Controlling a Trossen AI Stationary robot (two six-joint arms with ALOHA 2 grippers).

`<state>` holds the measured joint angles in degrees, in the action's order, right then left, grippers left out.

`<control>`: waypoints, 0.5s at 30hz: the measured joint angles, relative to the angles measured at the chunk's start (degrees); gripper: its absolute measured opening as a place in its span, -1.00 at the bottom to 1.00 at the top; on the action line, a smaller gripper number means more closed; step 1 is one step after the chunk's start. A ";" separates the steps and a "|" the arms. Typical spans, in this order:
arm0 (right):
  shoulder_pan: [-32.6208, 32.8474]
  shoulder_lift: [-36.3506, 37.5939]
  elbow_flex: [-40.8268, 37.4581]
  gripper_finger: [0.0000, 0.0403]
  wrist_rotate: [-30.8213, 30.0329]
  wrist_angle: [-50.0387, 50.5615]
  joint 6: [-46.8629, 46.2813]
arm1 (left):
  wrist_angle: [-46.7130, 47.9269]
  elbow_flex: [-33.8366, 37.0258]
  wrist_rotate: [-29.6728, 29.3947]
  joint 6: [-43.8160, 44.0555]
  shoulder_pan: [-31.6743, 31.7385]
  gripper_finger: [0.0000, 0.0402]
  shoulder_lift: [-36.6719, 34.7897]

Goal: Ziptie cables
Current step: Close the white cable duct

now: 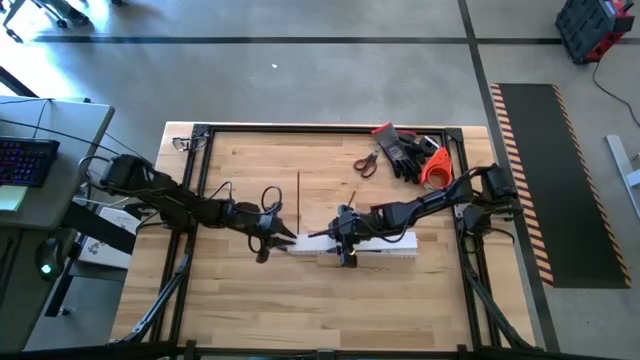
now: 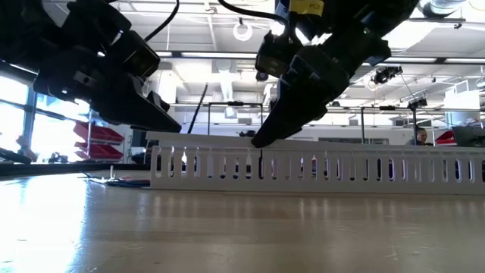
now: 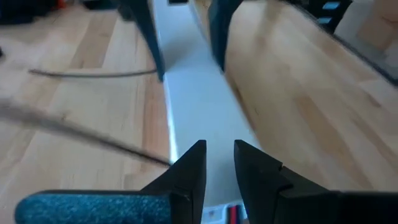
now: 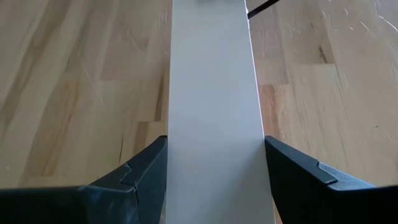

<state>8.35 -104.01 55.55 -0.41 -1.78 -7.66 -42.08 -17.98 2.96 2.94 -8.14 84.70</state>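
Observation:
A white slotted channel (image 1: 375, 245) lies along the middle of the wooden table, its flat white top (image 4: 211, 74) up. My right gripper (image 1: 345, 250) straddles it near its left half. My left gripper (image 1: 280, 240) stands at the channel's left end; its fingers (image 3: 193, 165) are over the white top with a narrow gap and nothing visible between them. Thin dark zip-tie tails stick out from the channel. One tail stands up from the channel, and another (image 4: 261, 6) shows in the right wrist view. My right gripper has the channel's two long sides (image 4: 174, 155) between its two fingers, which lie across it. The fingers slant down onto it from the table's right (image 2: 261, 144). The channel rests flat on the table. Whether my left gripper touches the channel's end, I cannot tell.
Red-handled scissors (image 1: 365, 163), dark gloves (image 1: 405, 150) and an orange object (image 1: 435, 165) lie at the table's far right. A black frame (image 1: 200, 135) runs round the table's edge. Bare wood (image 1: 330, 300) lies near the front edge.

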 joint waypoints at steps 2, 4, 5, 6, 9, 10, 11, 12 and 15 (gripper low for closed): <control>-0.28 -0.02 0.00 0.04 0.36 0.05 -0.24 | -1.94 0.00 1.26 0.00 0.00 -0.68 0.66; -0.48 -0.04 0.00 0.04 0.44 0.10 -0.47 | -2.45 0.00 1.51 0.00 -0.02 -0.68 1.18; -0.50 -0.04 0.00 0.04 0.42 0.13 -0.60 | -2.74 0.00 1.51 0.00 -0.02 -0.68 1.62; -0.51 -0.04 0.00 0.04 0.42 0.13 -0.77 | -2.91 -0.02 1.51 0.01 -0.02 -0.68 2.04; -0.49 -0.04 0.00 0.04 0.42 0.31 -0.96 | -3.23 -0.45 1.53 0.00 -0.02 -0.68 3.87; -0.49 -0.04 -0.02 0.04 0.42 0.33 -1.11 | -3.46 -0.64 1.51 0.00 -0.02 -0.68 4.57; -0.49 -0.04 -0.02 0.04 0.42 0.37 -1.21 | -3.57 -0.83 1.50 0.00 -0.02 -0.68 5.27; -0.51 -0.04 -0.02 0.04 0.44 0.40 -1.31 | -3.81 -0.93 1.52 0.00 0.00 -0.68 5.88; -0.49 0.28 0.12 0.04 0.46 0.95 -1.66 | -4.09 -1.11 1.20 0.00 0.00 -0.68 6.68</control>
<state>7.86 -103.72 55.67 0.05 -0.84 -9.32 -46.17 -19.09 4.16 2.94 -8.14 91.37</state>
